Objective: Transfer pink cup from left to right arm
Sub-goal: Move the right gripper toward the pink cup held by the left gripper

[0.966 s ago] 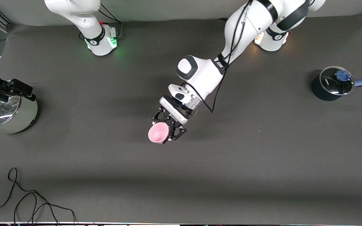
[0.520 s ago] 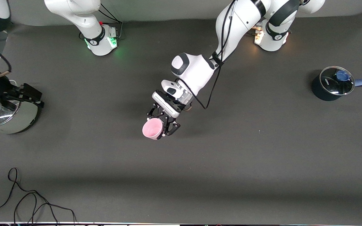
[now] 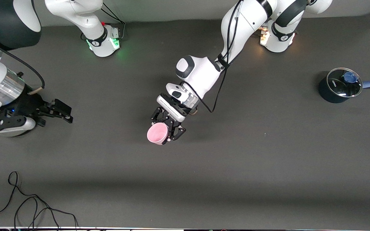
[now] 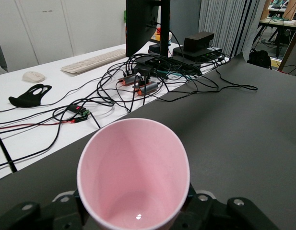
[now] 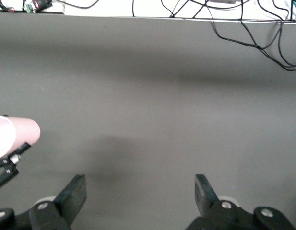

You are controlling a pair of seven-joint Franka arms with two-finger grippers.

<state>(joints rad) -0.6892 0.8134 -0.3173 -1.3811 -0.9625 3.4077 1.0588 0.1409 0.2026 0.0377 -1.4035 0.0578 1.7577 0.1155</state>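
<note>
The small matte pale-pink tapered cup (image 3: 157, 133) hangs over the middle of the dark grey worktop (image 3: 268, 166), pinched by the left arm's black skeletal gripper (image 3: 168, 132) — mouth tilted toward ten o'clock. At nine o'clock from it, well apart, the right arm's flat black gripper (image 3: 63, 113) hovers, fingers spread wide — holding nothing.
</note>
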